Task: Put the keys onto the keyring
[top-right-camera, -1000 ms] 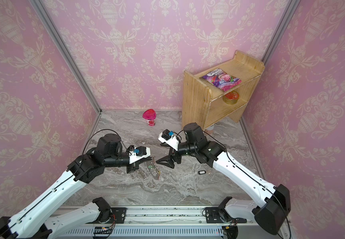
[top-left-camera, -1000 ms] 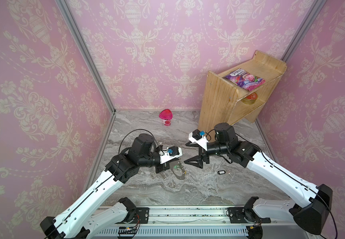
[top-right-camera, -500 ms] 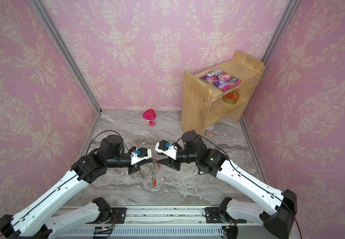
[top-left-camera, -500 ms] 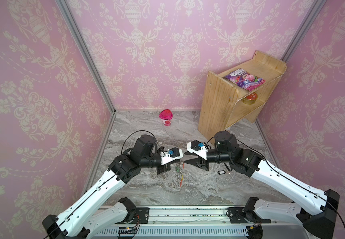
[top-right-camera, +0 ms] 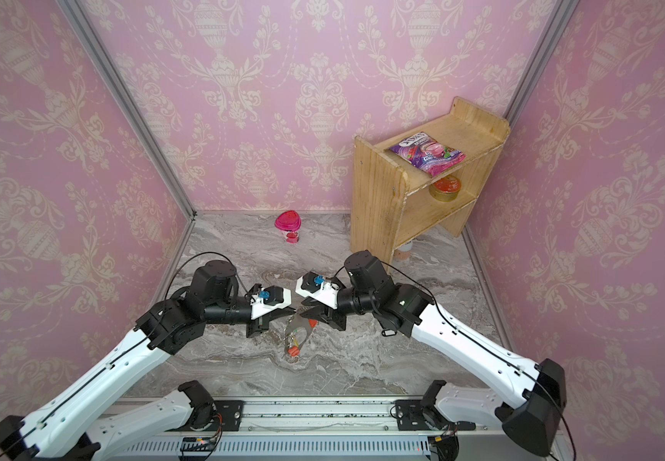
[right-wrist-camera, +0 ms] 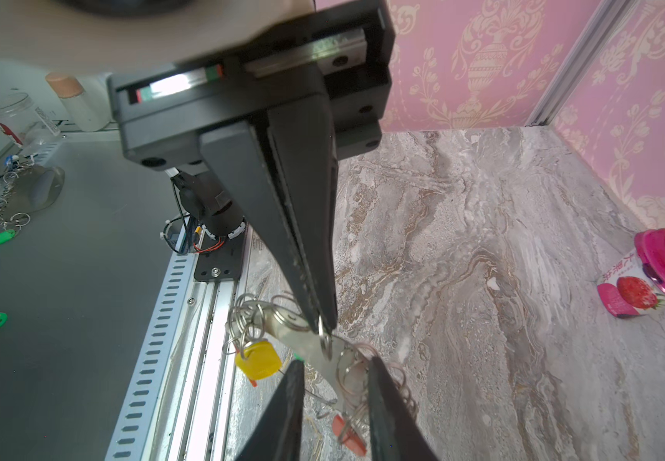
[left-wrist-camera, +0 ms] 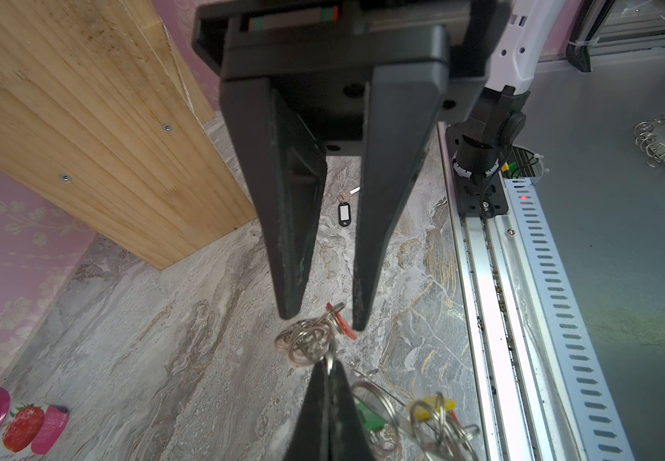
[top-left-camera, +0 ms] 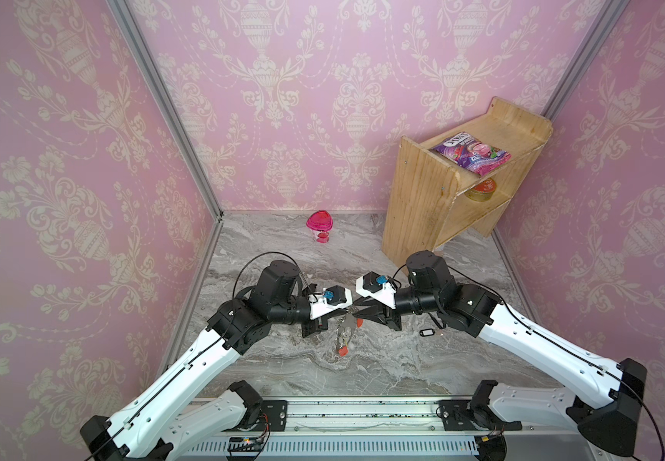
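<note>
Since the key is on no ring yet, the main work remains. At left, the left tool (right-wrist-camera: 325,324) is clenched on one ring of the keyring (right-wrist-camera: 303,347), which hangs from it over the counter (top-left-camera: 382,359). Next, the right tool (right-wrist-camera: 334,361) straddles neighbouring rings, jaws partly apart; whether they press anything I cannot tell. Farther right, the key with its black tag lies loose on the counter.
</note>
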`<state>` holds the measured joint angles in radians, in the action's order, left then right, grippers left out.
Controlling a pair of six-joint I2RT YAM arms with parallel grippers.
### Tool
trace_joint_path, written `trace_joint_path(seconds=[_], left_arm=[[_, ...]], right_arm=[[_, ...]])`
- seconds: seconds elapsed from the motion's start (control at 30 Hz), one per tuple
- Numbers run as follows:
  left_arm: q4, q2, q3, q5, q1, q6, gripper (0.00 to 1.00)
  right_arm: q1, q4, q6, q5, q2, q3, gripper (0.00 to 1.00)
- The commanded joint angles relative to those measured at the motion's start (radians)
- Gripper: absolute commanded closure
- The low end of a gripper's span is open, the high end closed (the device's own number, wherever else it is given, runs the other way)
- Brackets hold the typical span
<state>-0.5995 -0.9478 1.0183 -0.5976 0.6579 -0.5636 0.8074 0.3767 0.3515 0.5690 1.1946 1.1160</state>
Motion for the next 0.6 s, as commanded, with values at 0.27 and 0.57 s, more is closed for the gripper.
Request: trace_joint_path(seconds=[0.27, 0.57], left_arm=[[0.016, 0.020, 0.032, -0.054, 0.006, 0.017, 1.00], [0.020, 0.024, 0.034, -0.060, 0.007, 0.021, 1.00]], right_arm=[[0.003, 0.012, -0.009, 0.050, 0.036, 0.038, 0.71], [0.003, 0.020, -0.016, 0.059, 0.044, 0.051, 0.77]])
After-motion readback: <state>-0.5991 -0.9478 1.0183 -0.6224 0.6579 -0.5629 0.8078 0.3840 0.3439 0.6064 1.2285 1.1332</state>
